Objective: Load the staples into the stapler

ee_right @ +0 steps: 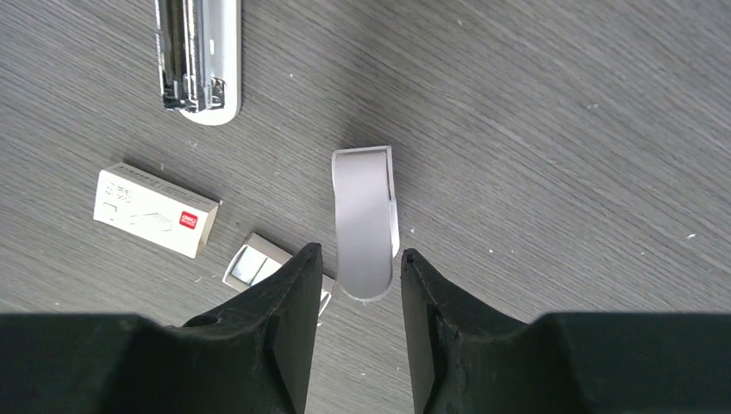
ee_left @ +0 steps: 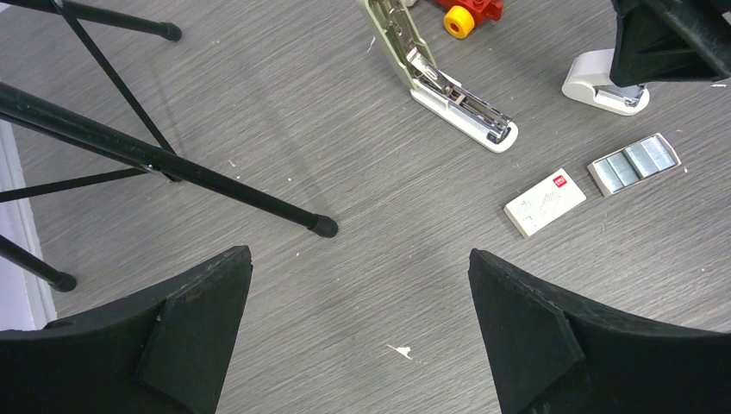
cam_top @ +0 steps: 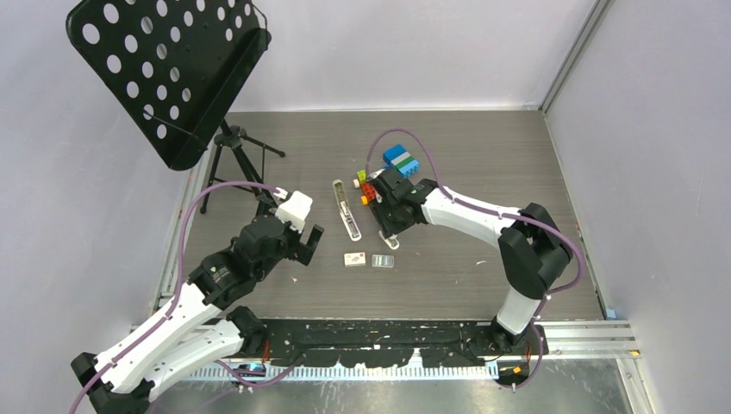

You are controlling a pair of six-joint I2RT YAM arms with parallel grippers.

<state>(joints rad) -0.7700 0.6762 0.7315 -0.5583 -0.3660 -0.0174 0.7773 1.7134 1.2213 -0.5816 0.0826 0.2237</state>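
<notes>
The stapler [cam_top: 346,210] lies swung open on the table, white base with grey-beige top, and also shows in the left wrist view [ee_left: 452,99] and the right wrist view [ee_right: 198,60]. Silvery-grey staples [ee_left: 634,162] lie in a small open tray in front of it [cam_top: 384,261], partly hidden by the left finger in the right wrist view [ee_right: 254,263]. My right gripper [ee_right: 359,254] is open, its fingertips either side of the near end of a white claw-shaped piece [ee_right: 366,207], not gripping it. My left gripper [ee_left: 358,285] is open and empty over bare table, left of the stapler.
A whitish staple box with a red label [ee_left: 545,202] lies beside the tray. Red, yellow, blue and green toy blocks [cam_top: 398,162] sit behind the right gripper. A black music stand [cam_top: 168,65] on a tripod [ee_left: 164,164] stands at the back left.
</notes>
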